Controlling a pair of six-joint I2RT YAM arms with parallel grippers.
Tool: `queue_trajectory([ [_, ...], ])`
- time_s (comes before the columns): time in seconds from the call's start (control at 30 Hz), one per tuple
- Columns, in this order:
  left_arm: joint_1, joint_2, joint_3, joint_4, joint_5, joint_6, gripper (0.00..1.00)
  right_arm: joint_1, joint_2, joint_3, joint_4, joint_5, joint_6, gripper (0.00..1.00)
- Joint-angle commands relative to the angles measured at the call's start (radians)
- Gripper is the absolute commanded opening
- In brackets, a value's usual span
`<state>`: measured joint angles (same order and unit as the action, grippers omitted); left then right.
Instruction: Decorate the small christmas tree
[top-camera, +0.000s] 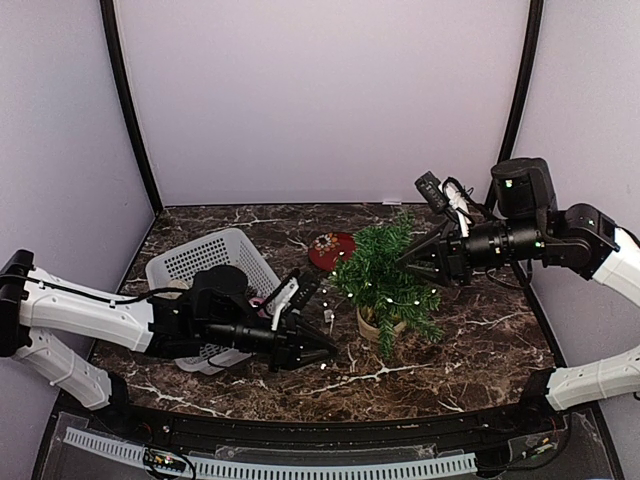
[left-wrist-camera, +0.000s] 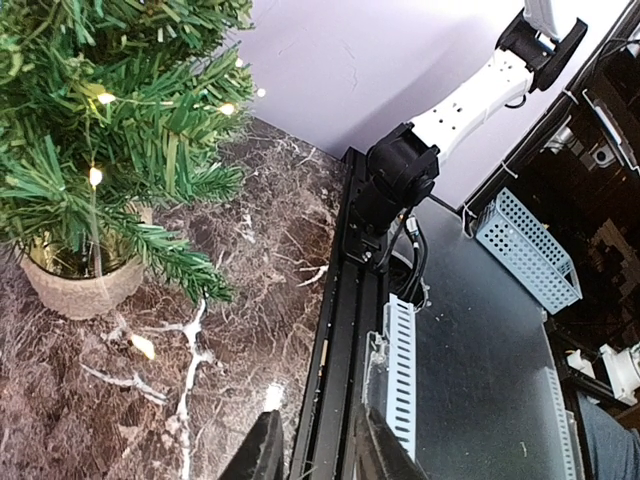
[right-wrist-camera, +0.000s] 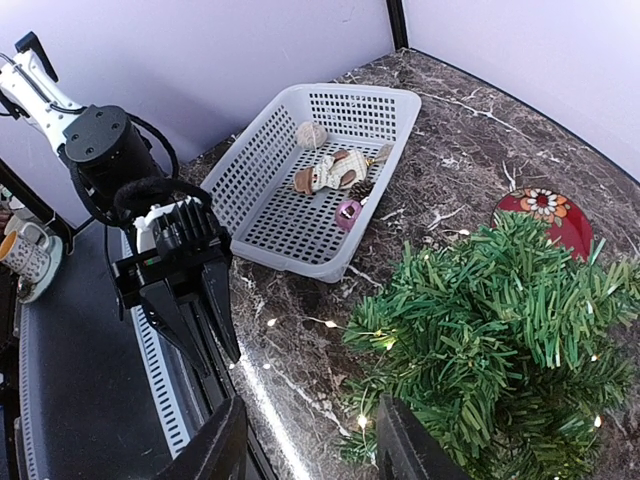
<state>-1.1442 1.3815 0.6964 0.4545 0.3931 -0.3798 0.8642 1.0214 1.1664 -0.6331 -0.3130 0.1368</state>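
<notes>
Both part-open and seemingly empty, left gripper (top-camera: 325, 348) is moving by loose lights (left-wrist-camera: 142, 346), right gripper (right-wrist-camera: 308, 445) at the tree (top-camera: 388, 280), probably to drape them.

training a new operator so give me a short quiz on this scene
1. True or false: the tiny lights on the small green christmas tree in the beige pot are lit.
2. Where do the small ornaments lie? A) white plastic mesh basket B) red round plate C) marble table
3. Which gripper is nearer the basket?
Key: 1 true; 2 A; 3 the left gripper.
</notes>
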Motion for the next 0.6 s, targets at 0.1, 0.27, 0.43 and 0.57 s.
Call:
queue_trajectory([
  [0.1,-0.005,-0.132,-0.039,-0.096,-0.081,-0.011,0.31,0.009,-0.012,0.021,0.026,0.005,0.012,0.44],
  [0.27,-0.005,-0.101,-0.022,-0.133,-0.092,-0.001,0.42,0.009,-0.021,0.026,0.024,0.001,0.019,0.45],
  [0.43,-0.005,-0.013,0.022,-0.118,0.043,0.024,0.48,0.009,-0.031,0.023,0.016,0.005,0.024,0.45],
  [0.57,-0.006,0.066,0.048,-0.093,0.133,0.030,0.48,0.009,-0.038,0.015,0.016,0.009,0.027,0.46],
])
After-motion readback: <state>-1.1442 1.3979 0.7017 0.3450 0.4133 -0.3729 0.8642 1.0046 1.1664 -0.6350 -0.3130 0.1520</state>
